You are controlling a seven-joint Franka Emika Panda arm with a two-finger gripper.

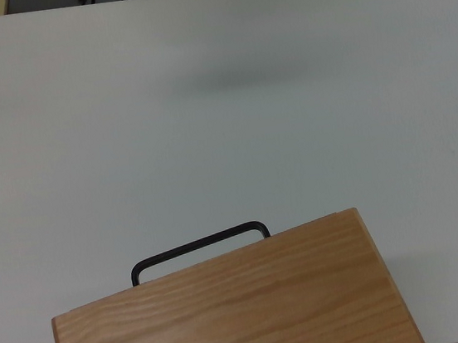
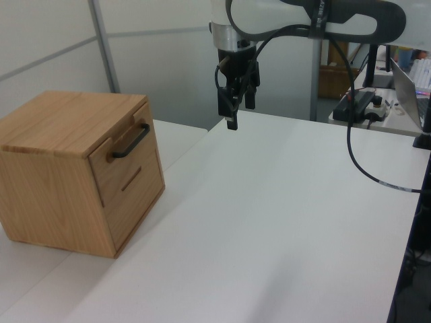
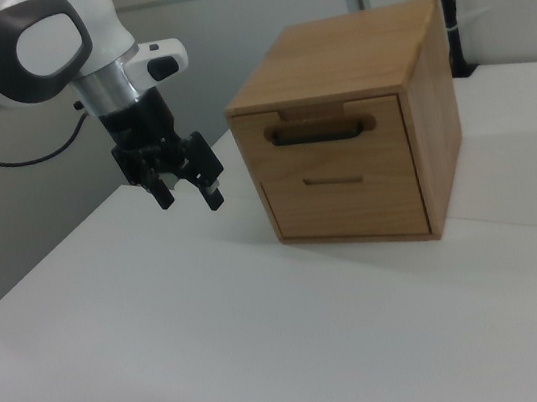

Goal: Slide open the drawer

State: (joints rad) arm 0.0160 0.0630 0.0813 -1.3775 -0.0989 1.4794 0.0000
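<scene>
Nothing of the task looks done yet: the drawer [image 3: 325, 140] sits shut, its front panel flush with the face of the wooden cabinet [image 2: 60, 178], and the black handle [image 3: 317, 134] on it is untouched. Cabinet stands on the white bench [image 2: 269, 222], at the left view's left and the right view's right; in the top view only its grained top [image 1: 229, 309] and the handle [image 1: 198, 246] poking past the edge show, arm out of frame there. A second, lower panel [image 3: 339, 196] with a thin slot sits under the drawer, also shut. The end effector [image 3: 187, 187] hangs in the air above the bench, well apart from the cabinet, fingers pointing down and spread with a clear gap between them, holding nothing. In the right view it is to the left of the drawer front and at roughly the handle's level. Still left, by my read: close the distance to the cabinet, get the fingers around the handle, clamp, then pull the drawer straight out. So basically the whole job remains, approach stage only.
</scene>
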